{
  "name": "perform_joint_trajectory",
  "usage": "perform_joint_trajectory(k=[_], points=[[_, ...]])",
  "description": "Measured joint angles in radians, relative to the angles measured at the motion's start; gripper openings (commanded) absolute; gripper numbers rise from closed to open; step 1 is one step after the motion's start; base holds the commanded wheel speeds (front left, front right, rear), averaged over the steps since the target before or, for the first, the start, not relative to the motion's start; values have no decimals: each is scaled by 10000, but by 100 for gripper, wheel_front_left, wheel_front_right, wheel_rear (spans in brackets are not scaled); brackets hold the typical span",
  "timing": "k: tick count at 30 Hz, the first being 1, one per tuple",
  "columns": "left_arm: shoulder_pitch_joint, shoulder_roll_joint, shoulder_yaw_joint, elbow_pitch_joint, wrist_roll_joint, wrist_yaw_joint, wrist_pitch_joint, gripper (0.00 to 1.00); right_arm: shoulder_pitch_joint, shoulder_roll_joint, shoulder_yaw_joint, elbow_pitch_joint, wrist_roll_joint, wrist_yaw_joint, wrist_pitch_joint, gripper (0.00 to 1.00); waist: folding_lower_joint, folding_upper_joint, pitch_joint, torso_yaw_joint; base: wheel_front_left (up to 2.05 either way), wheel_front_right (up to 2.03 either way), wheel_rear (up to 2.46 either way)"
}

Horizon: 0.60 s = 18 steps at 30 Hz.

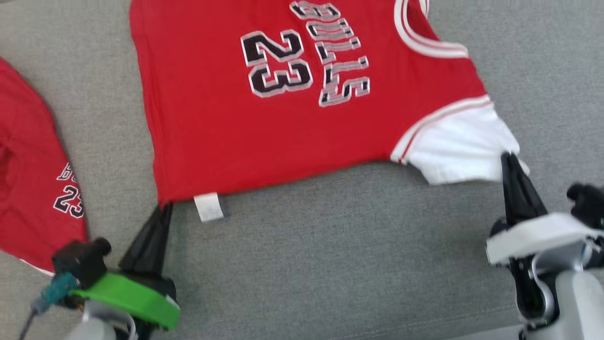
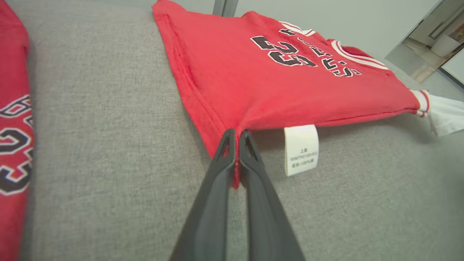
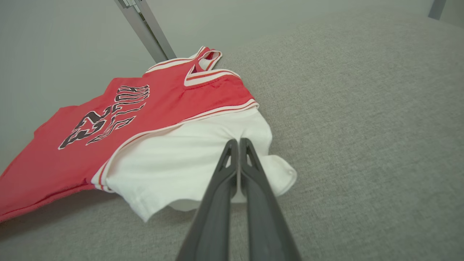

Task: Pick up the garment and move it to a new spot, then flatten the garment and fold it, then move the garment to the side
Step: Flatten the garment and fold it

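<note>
Red jersey [image 1: 292,118] spread at twelve o'clock on grey upholstery [image 1: 330,259]. Left hand [image 1: 164,208], seven o'clock, pinches its hem corner [image 1: 165,196]; right hand [image 1: 508,159], four o'clock, pinches the white sleeve [image 1: 457,146]. Best pull both evenly, keeping the edge taut.

Head view's top edge cuts neck of red jersey top with white sleeve [image 1: 264,123], left edge crops second red printed garment [image 1: 28,189], white fabric label [image 2: 301,149] print unclear.
</note>
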Motion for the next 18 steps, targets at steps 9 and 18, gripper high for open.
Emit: perform_joint_trajectory(k=[9,18], points=[[3285,-40,-50,-2640,-307,1283,86,0,3386,-10,-328,-1743,360,-2,575,0,0,0,-851,-30,0,0,0],[2261,474,104,-3382,-725,1294,1517,0,1751,-19,-219,-2029,-621,-4,2019,0,0,0,-958,64,0,0,0]])
